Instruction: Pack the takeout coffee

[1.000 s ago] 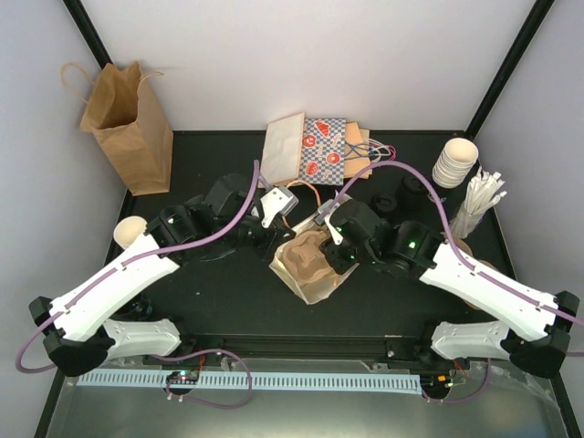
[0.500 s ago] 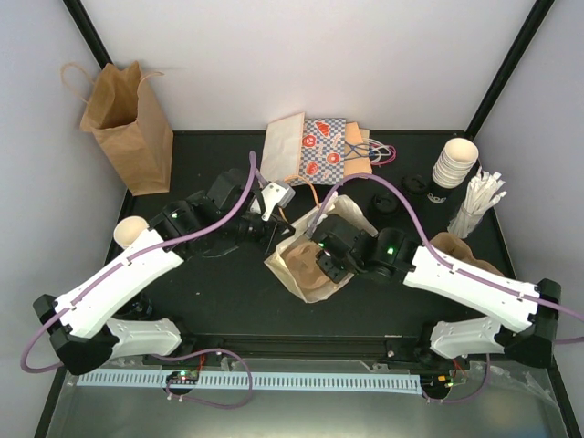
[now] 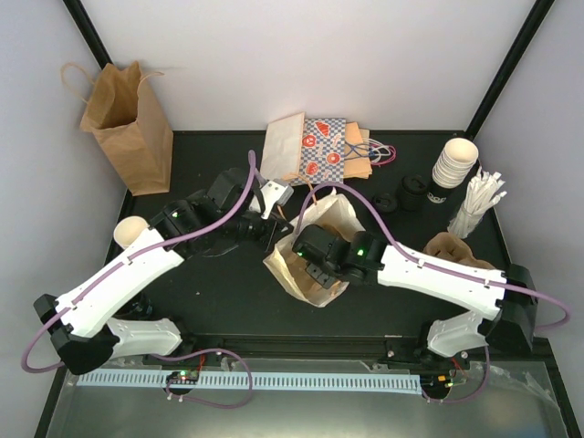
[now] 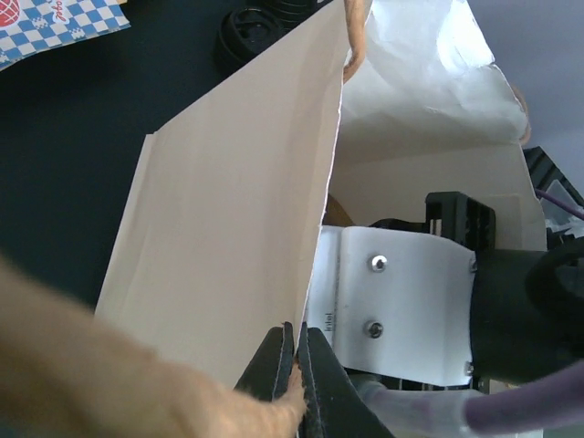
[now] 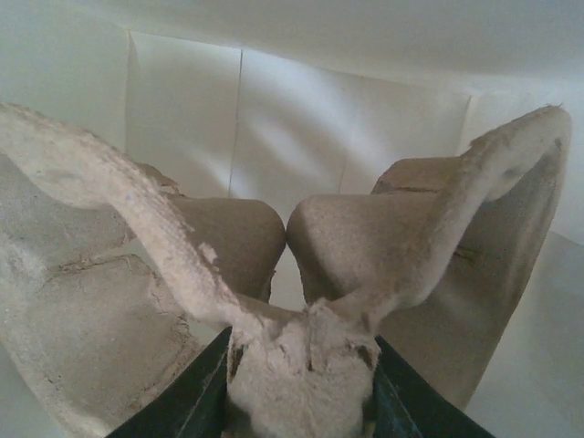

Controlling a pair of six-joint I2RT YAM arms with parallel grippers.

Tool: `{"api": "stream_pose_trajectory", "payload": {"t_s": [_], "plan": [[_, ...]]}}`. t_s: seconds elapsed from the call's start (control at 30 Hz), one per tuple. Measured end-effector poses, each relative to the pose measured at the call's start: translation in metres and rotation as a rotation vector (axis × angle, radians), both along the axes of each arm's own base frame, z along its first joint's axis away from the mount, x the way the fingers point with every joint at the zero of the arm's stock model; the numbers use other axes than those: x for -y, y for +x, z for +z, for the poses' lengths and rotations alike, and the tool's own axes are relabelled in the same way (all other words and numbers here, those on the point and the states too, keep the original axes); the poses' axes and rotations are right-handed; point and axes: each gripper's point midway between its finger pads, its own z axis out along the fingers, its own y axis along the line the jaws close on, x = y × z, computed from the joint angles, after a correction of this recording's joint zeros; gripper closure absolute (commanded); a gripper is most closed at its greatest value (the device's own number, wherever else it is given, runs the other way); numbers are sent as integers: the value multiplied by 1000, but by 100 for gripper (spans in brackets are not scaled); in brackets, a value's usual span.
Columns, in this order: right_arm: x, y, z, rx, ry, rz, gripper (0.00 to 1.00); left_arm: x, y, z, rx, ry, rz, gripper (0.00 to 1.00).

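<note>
Takeout coffee cups point(image 3: 453, 164) stand in a white stack at the far right rear of the surface point(image 3: 210, 283), well apart from the bag being loaded, so none of them is packed yet. Starting from the left, the left claw point(image 4: 298, 351) is pinched fully shut on the upper edge of the cream paper bag point(image 4: 228, 228) at mid-surface, holding its mouth up. That thin paper edge could slip or tear out of the pinch if the bag gets dragged, and the mouth would then fall shut. Inside the mouth, the right claw point(image 5: 301, 401) is closed partway on the centre post of a pulp cup carrier point(image 5: 109, 301), whose wings spread wide within the bag. If the carrier goes in tilted, a wing could catch a fold, crumple the side or shove the whole bag along the surface. Letting it go crooked would likely leave the pockets slanted, and cups set in them could tip. Farther right, a second carrier point(image 3: 449, 248) lies beside the right arm, which could brush it when it withdraws
</note>
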Motion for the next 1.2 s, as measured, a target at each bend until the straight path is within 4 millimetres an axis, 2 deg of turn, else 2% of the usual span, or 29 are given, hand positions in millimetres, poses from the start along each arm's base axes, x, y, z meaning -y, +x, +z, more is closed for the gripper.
{"api": "stream_pose_trajectory", "payload": {"t_s": [0.53,1.0,1.2], "plan": [[-8,5,-35,-36,-89,-31,67,-11,1,-1,53,50,3,98],[-22,10,-52,-50,-108,-29,67,-20,3,-5,65,88,9,98],[-29,12,-65,-61,-121,-27,67,-24,4,-5,50,87,40,98]]}}
